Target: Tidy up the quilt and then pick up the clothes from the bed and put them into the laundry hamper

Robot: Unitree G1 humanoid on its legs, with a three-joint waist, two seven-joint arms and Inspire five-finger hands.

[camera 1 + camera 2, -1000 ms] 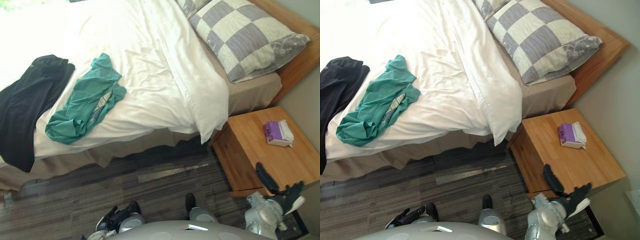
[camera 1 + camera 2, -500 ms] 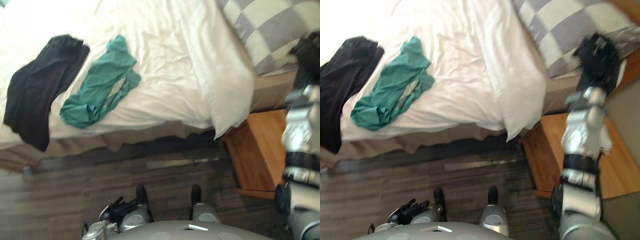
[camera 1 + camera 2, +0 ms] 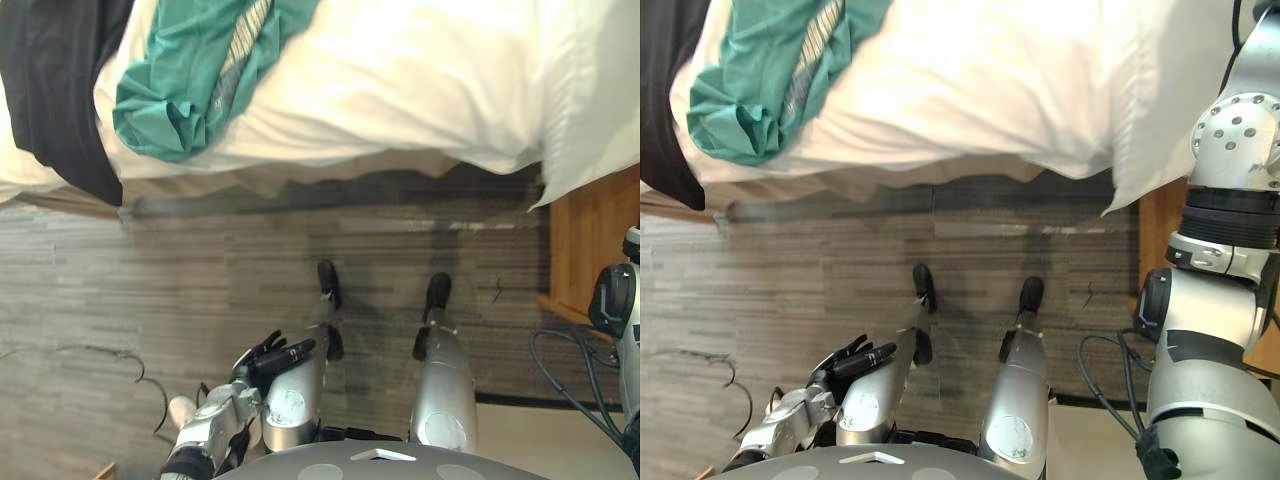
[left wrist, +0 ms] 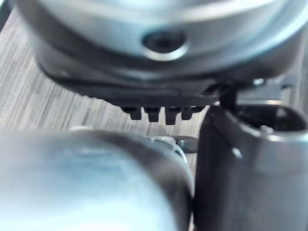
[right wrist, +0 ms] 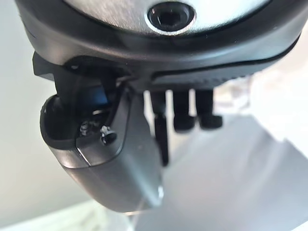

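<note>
Two garments lie on the white quilt (image 3: 400,80) at the near edge of the bed (image 3: 300,178). The teal garment (image 3: 185,75) is bunched in folds on top of the quilt, close to the edge. The black garment (image 3: 55,90) lies just beside it, on the robot's left, and hangs down over the bed's side. The two garments are separated by a strip of white quilt. Neither hand is in contact with either garment or with the quilt.

The left hand (image 3: 272,358) hangs low beside the robot, above the grey plank floor (image 3: 100,280). Its fingers are loosely extended, slightly spread, and hold nothing.

The right arm (image 3: 1232,140) stands upright at the robot's right, in front of the quilt's corner. The right hand (image 5: 202,62) shows in its own wrist view. Its fingers (image 5: 184,113) sit side by side and relaxed, with the thumb apart from them. Nothing is gripped, and a pale surface lies beyond.

A wooden nightstand (image 3: 590,250) stands at the right, next to the hanging quilt corner.
</note>
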